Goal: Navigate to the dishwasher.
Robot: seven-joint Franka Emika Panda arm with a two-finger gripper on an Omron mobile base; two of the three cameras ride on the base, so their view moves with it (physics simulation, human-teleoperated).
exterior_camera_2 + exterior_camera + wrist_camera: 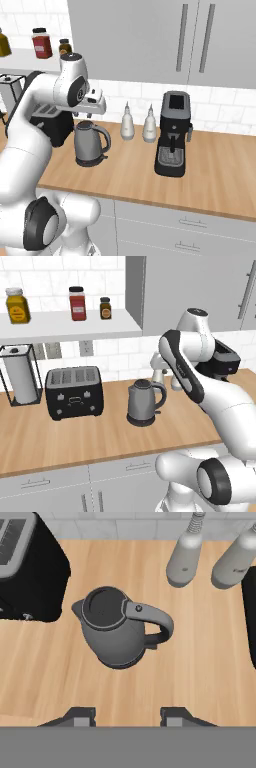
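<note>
Gripper (127, 714) sat closest to the hand camera, fingertips (82, 714) spread wide, nothing between them. I had it hanging over the wooden counter (50, 441), apart from everything on it. Directly beyond the jaws stood a grey kettle (117, 629), lid up, handle pointing toward the two pale bottles (185, 554) by the tiled wall. Black toaster (30, 572) was just beside the kettle on the other side. From the right base view I saw a black coffee machine (172, 135) past the bottles, and pale drawer fronts (185, 222) under the counter edge. Paper towel roll (21, 376) stood past the toaster. Dishwasher: I couldn't tell where it lay relative to the jaws.
</note>
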